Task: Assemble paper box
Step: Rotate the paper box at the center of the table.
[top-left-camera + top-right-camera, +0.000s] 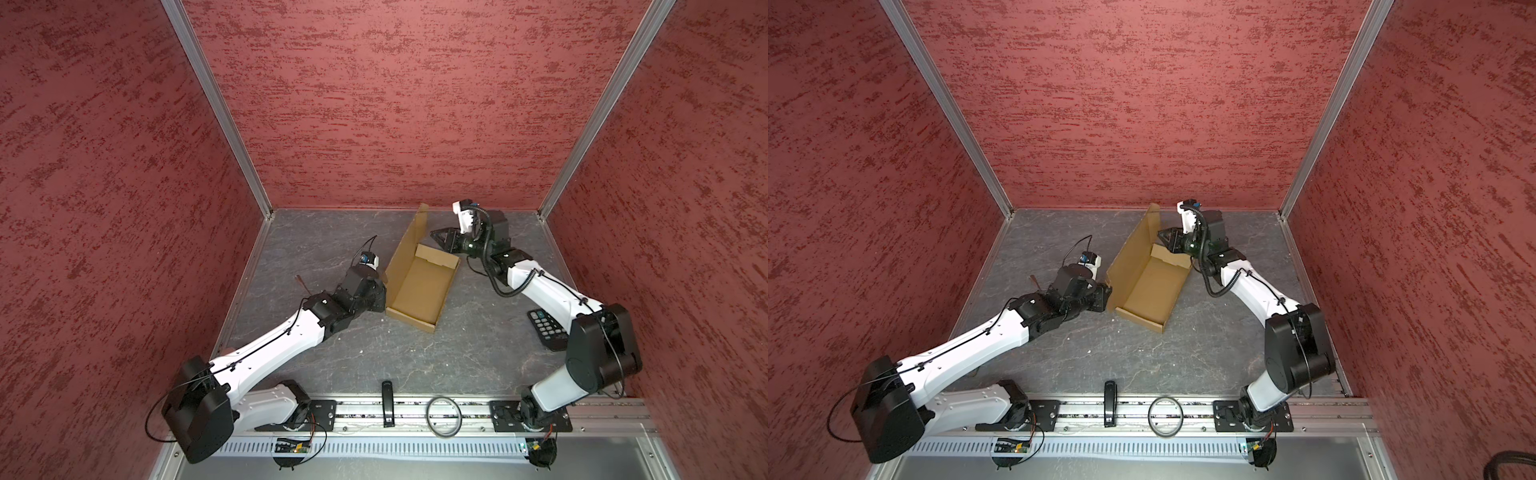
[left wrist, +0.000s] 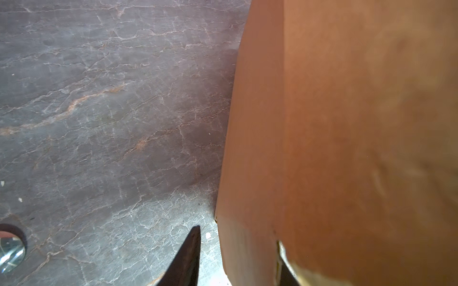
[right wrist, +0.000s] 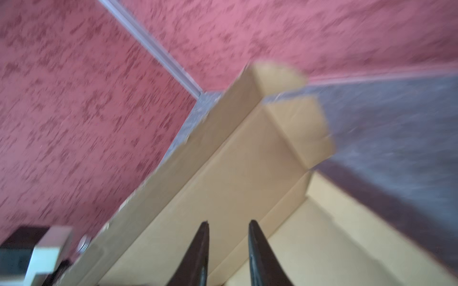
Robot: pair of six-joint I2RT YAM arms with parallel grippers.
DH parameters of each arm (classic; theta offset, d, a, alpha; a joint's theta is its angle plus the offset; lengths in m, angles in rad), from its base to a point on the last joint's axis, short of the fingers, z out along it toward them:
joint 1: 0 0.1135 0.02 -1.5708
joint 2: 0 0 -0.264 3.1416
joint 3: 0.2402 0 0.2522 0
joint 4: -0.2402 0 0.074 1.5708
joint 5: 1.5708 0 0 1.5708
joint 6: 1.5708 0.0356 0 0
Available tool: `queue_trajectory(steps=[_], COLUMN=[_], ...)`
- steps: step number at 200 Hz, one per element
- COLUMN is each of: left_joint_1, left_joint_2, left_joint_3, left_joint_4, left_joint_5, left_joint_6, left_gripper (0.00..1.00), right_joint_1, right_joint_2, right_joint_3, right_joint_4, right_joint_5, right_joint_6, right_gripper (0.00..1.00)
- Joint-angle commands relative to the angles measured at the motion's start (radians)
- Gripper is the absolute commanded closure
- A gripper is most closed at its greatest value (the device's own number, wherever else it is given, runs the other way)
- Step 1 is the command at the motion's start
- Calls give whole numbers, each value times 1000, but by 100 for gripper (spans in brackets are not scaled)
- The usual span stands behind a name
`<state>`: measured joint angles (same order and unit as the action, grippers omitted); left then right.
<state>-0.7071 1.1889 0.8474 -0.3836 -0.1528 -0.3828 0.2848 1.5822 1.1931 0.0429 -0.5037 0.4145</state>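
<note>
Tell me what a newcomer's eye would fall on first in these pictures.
The half-folded tan-brown cardboard paper box lies in the middle of the grey marbled tabletop, with one long flap raised along its side. Two white-and-black robot arms flank it: the left arm is against that raised flap and the right arm is at the box's far end. Mottled red walls enclose the whole scene.

The paper box [image 1: 419,291] lies in the middle of the surface [image 1: 415,361], its lid standing up along its left side. The left end effector [image 2: 238,234] meets the box's left side — cardboard between its fingers. The right end effector [image 1: 439,239] hovers over the far end wall. A remote [image 1: 547,330] lies well right of the box; a ring [image 1: 444,417] rests on the front rail [image 1: 602,409].
</note>
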Motion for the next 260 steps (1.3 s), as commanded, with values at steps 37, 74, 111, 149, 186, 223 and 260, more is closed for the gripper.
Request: queue_trajectory(steps=[37,74,111,149,186,223,260], left_joint_1=[26,35,47,60,76,77,77], left_joint_2=[1,7,38,99,123,188,232], left_joint_3=[-12,-18,0,27,38,101,151], left_joint_4=[60,86,103,130,198,210,206], left_joint_5=[74,118,164,209,296,357,409], left_joint_6=[92,116,143,163,176,234,295], left_gripper=[69,72,75,79,80,81,80], right_joint_1=[-118,-144,-146,-150,-167,-199,-241], right_joint_2=[220,428,555,572,588,548,519], right_joint_3=[244,448,556,549,559,493,455], right_joint_4=[8,-29,-82,-62,-75,-43,-57], right_joint_5=[12,-93,-133,-163,-189,-164,-131], right_joint_6=[-34,-59,-107,-111,-119,-87,-85], right_gripper=[65,66,66,65,65,65,65])
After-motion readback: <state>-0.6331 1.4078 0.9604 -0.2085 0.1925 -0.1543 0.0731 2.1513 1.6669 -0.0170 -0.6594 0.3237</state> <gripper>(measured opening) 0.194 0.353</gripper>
